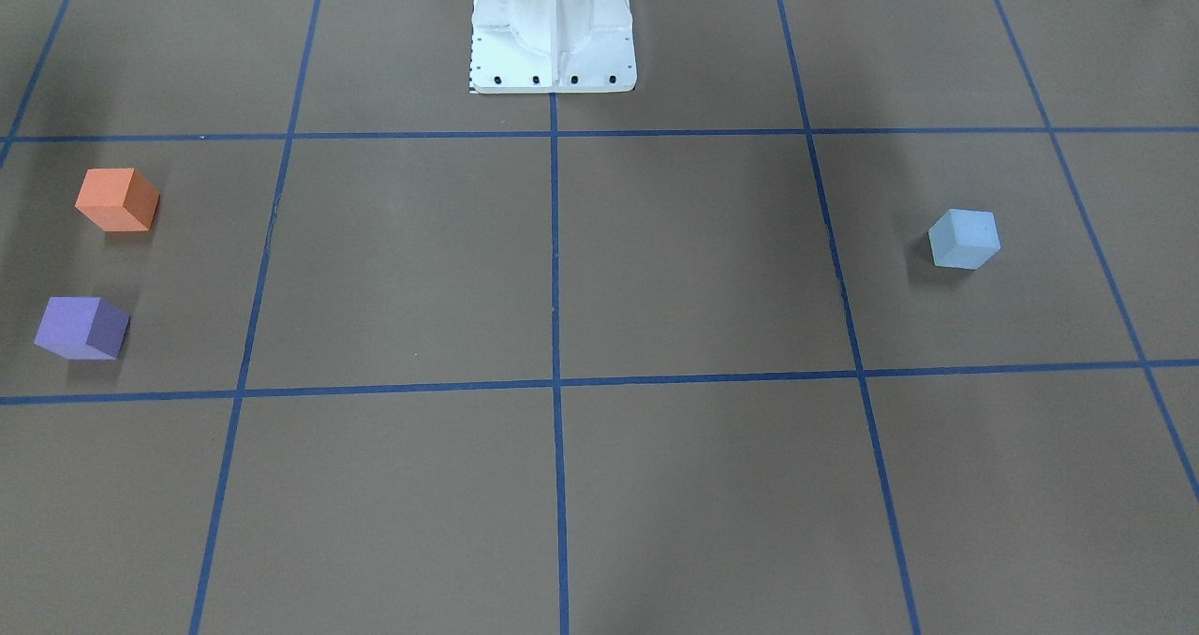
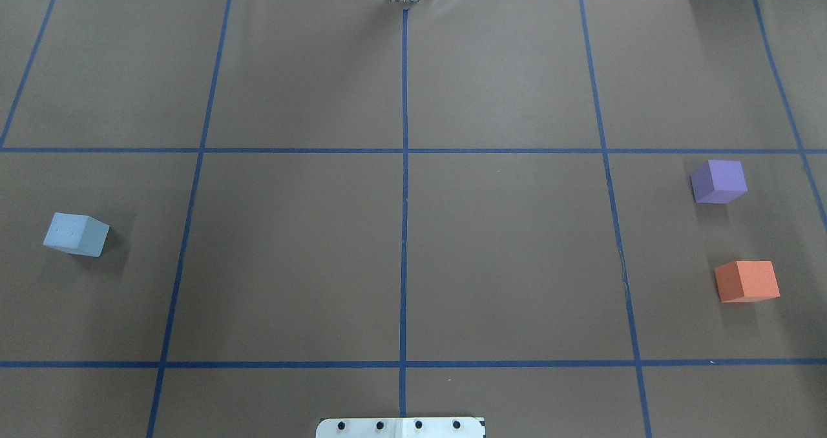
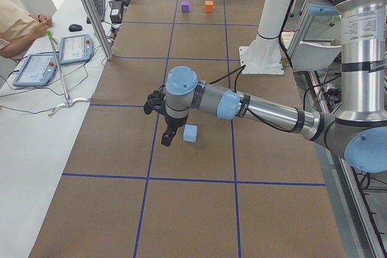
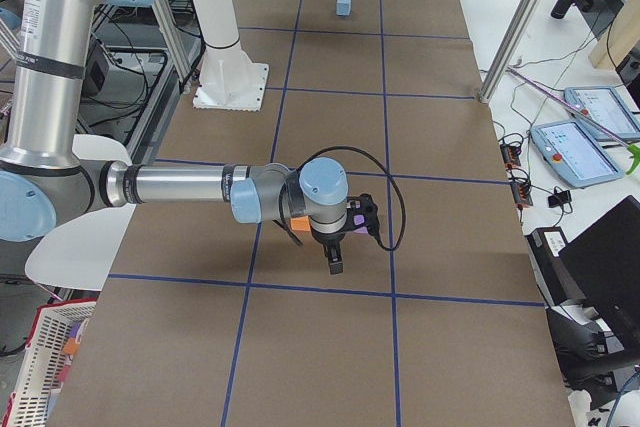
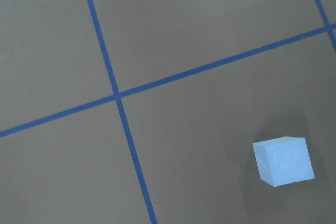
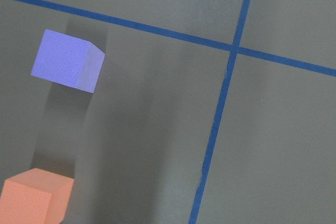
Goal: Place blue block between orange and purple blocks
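The brown-papered bench (image 2: 504,263), ruled into squares by blue tape lines (image 2: 404,231), fills the overhead view. The white robot base (image 1: 553,31) stands at top centre of the front-facing view.

In the left side view, the near left arm (image 3: 254,107) reaches across mid-frame. Its left tool (image 3: 165,139) points downward just left of the blue block (image 3: 190,133). It cannot be told whether that tool is spread or closed.

In the right side view, the right tool (image 4: 335,265) sits at frame centre, and its state cannot be told either.

Overhead, the blue block sits alone at middle left. The purple block (image 2: 718,181) and orange block (image 2: 747,281) lie at the far right, purple above orange, apart, with bare paper between them.
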Robot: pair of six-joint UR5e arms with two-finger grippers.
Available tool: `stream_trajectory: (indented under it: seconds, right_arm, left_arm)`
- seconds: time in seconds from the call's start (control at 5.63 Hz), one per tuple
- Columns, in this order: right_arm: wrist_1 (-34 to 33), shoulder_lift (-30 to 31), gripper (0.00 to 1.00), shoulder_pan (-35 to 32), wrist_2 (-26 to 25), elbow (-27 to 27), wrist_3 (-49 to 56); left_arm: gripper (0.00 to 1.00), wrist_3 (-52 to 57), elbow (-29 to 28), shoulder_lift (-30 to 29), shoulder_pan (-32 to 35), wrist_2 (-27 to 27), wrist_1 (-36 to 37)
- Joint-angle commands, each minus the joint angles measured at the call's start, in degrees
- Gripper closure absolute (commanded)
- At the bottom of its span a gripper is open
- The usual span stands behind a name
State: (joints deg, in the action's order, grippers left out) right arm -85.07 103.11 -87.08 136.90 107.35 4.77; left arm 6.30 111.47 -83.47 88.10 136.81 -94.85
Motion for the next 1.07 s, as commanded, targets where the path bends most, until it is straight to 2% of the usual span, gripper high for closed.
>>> stream_trajectory:
  seconds: [0.0,0.18,0.36,0.71,0.89]
  right_arm:
    - [-1.94,0.16,0.00,-0.46,-1.01,2.51,0.06]
    - [-2.03,0.34,0.00,-0.12,-3.98,3.56,0.06]
    - [-2.12,0.60,0.00,0.06,-3.66,3.57,0.06]
    - [-2.03,1.57,0.00,0.06,-3.39,3.57,0.06]
    - [-2.03,1.75,0.00,0.06,-3.39,3.49,0.06]
  left_arm:
    - [0.00,-5.63,-0.73,0.06,-0.29,0.29,-7.34]
    - [0.00,-13.00,-0.81,2.67,-2.47,0.82,-7.28]
    - [0.00,-19.42,-0.90,5.56,-6.14,2.82,-10.50]
    - [0.00,-40.56,-2.64,11.46,-18.68,1.97,-31.33]
    - [0.00,-44.41,-6.05,11.57,-23.45,-2.82,-37.45]
